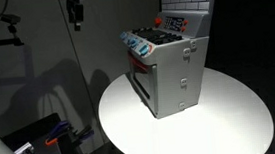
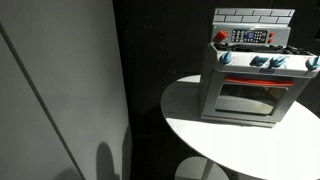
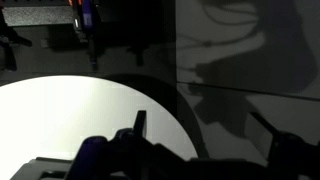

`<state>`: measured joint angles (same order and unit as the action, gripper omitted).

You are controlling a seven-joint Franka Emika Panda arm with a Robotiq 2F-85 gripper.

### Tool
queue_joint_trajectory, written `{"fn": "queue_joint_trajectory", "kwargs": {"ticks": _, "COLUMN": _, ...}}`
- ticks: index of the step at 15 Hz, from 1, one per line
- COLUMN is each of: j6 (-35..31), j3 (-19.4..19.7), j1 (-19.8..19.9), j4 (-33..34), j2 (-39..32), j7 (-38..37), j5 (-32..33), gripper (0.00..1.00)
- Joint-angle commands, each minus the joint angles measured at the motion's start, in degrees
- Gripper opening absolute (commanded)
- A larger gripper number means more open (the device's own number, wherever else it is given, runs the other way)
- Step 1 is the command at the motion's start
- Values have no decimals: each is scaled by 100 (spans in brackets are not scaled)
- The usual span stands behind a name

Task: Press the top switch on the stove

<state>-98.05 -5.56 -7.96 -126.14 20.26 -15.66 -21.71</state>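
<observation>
The stove [image 1: 172, 69] sits toward one edge of the round white surface [image 1: 213, 131], leaving a broad bare stretch in front of its oven door [image 2: 245, 98] in both exterior views. Above the cooktop [image 1: 159, 32] the air is open, but the tiled back panel [image 2: 252, 16] rises behind it and closes off that side. A tall grey wall [image 2: 60, 80] stands off to one side of the surface

The stove [image 1: 173, 69] is set on 1 round table [image 1: 222, 130], toward its rear in both exterior views. A back panel [image 2: 253, 16] is raised behind the cooktop [image 2: 265, 50]. The oven door [image 2: 248, 98] is placed at the front, below 1 row of knobs [image 2: 256, 61].
</observation>
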Motion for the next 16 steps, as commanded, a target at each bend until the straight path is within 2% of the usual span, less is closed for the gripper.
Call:
{"fn": "queue_joint_trajectory", "kwargs": {"ticks": 1, "j6": 22, "j3": -82, "j1": 98, "j4": 18, "j2": 0, "j7": 22, "j5": -24, "gripper": 100}}
{"fn": "queue_joint_trajectory", "kwargs": {"ticks": 10, "j6": -147, "j3": -149, "j1": 189, "j4": 318, "j2": -248, "j7": -144, "j5": 171, "gripper": 100}}
{"fn": "queue_joint_trajectory", "kwargs": {"ticks": 16, "j6": -650, "j3": -135, "j1": 395, "j4": 1033, "j2": -779, "j7": -493, "j5": 694, "gripper": 100}}
